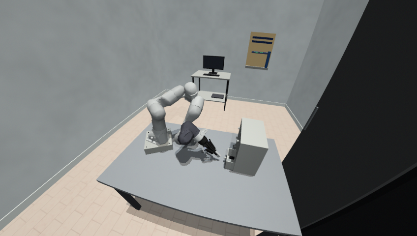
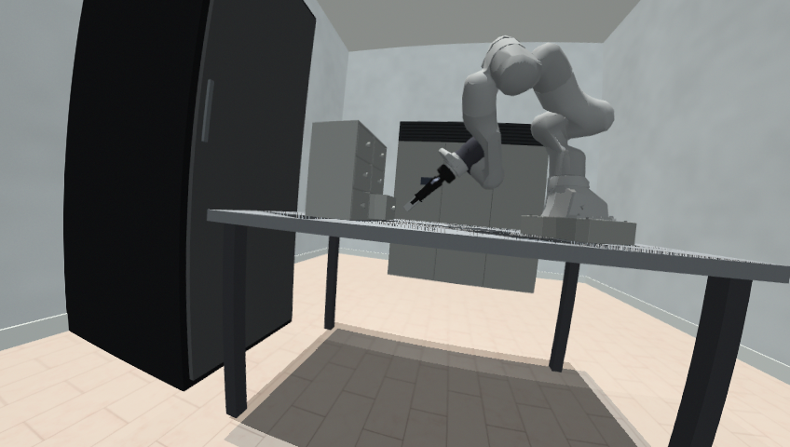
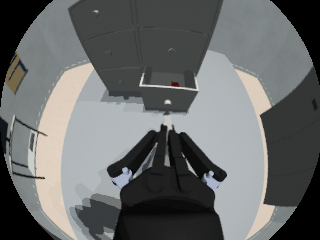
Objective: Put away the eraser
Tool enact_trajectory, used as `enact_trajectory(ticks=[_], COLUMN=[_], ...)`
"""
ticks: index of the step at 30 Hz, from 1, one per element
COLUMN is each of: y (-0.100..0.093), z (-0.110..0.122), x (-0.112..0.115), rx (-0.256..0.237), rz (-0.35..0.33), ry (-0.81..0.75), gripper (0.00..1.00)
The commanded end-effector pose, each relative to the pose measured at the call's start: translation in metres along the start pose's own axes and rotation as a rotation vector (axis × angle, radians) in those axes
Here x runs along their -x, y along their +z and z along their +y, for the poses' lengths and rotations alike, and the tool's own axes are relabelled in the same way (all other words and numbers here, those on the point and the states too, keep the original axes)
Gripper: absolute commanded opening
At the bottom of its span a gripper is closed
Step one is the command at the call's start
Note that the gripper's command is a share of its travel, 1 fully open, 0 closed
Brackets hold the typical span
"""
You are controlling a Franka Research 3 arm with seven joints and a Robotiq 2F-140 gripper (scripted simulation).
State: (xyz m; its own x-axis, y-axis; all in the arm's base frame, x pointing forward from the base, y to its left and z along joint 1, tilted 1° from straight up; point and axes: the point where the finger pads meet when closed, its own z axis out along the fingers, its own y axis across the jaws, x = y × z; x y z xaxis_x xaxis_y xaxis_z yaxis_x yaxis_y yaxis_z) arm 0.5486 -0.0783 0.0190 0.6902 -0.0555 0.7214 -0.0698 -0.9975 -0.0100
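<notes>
Six drawers: two columns of three in the front of the chest [image 1: 253, 158] [image 2: 333, 166] [image 3: 172, 22].
Chest attitude: upright on the table [image 1: 181, 181] [image 2: 498, 241] [image 3: 100, 142].
Open drawer [image 1: 229, 164] [image 2: 380, 206] [image 3: 159, 98]: bottom row, right-hand column as seen facing the chest; projecting from the chest front.
Other five drawers: fronts seated at the chest front.
Drawer contents: one small red-and-dark item [image 1: 231, 158] [image 3: 175, 84] inside the open drawer; type too small to confirm.
Eraser for transfer: location cannot be told; not identifiable on the table near the chest.
Gripper [image 1: 217, 153] [image 2: 409, 206] [image 3: 166, 120]: fingers pressed together, nothing pinched; angled downward in front of the chest, tips near the open drawer's knob [image 3: 167, 102]. Contact with the knob cannot be told from the wrist view; the top view shows a gap.
Arm [image 1: 195, 109] [image 2: 479, 105]: bent over the table, on the drawer side of the chest.
Arm base [image 1: 158, 148] [image 2: 620, 232]: on the table, well apart from the chest, facing its drawer fronts.
</notes>
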Motion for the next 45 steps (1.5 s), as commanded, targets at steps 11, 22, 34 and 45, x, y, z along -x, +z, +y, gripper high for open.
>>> enact_trajectory(ticks=[11, 22, 34, 45], y=[0.005, 0.013, 0.025, 0.037], z=[0.001, 0.001, 0.001, 0.001], x=[-0.004, -0.012, -0.024, -0.036], rx=[0.002, 0.002, 0.002, 0.002], rz=[-0.001, -0.001, -0.001, -0.001], ry=[0.006, 0.006, 0.006, 0.006], gripper=[0.00, 0.00, 0.00, 0.00])
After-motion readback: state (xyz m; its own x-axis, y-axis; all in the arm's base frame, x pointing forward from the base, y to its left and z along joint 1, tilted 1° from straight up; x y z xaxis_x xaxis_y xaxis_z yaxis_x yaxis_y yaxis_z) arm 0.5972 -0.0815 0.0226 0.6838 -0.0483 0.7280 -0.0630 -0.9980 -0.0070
